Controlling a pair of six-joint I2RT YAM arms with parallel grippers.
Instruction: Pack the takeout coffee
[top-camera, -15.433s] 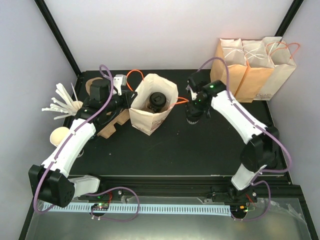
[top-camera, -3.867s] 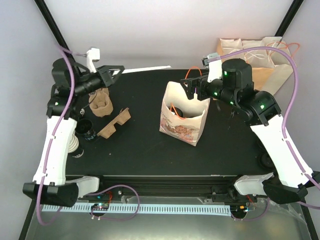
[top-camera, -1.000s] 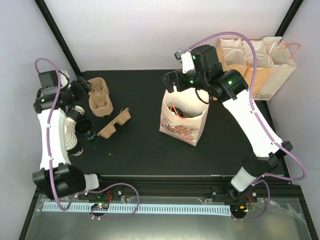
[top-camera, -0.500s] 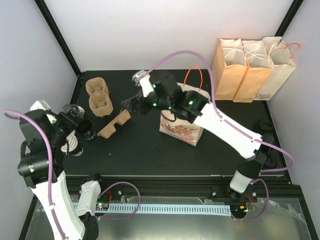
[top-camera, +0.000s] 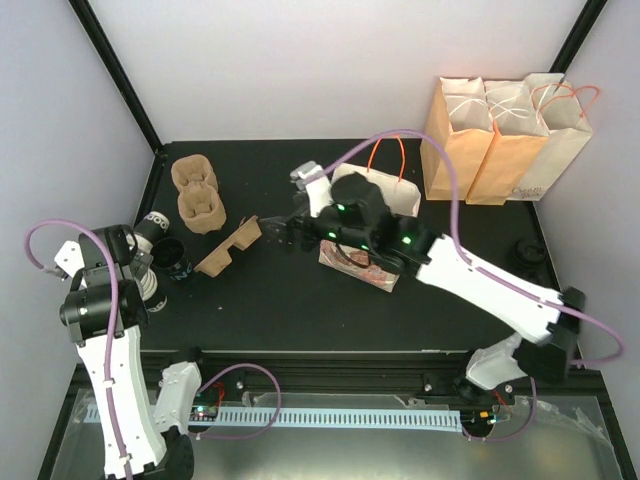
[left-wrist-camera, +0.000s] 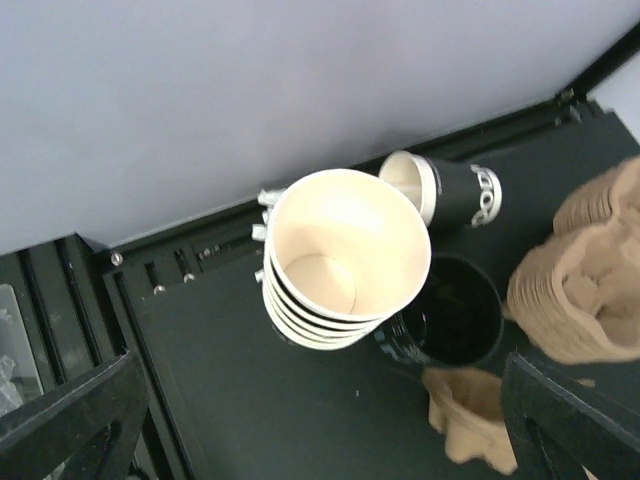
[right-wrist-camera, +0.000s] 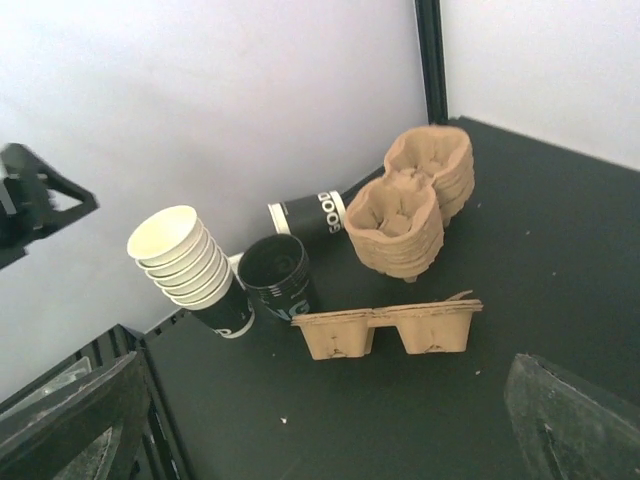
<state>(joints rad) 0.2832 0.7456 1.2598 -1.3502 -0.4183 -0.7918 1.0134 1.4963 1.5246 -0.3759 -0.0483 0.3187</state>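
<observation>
Both left gripper (left-wrist-camera: 320, 430) and right gripper (right-wrist-camera: 320, 420) hung with jaws spread, empty. No lidded coffee showed, perhaps hidden in the paper bag (top-camera: 388, 192) near the surface's middle, toward one o'clock. I judged it light, crushable and spill-prone, best held gently below its lid.

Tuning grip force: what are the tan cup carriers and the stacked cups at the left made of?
Stacked tan cup carriers: likely moulded pulp fibre, matte and rough, with soft pressed wells. Stacked cups, cream inside: likely paper, thin rolled rims, smooth lining; coating cannot be told.
</observation>
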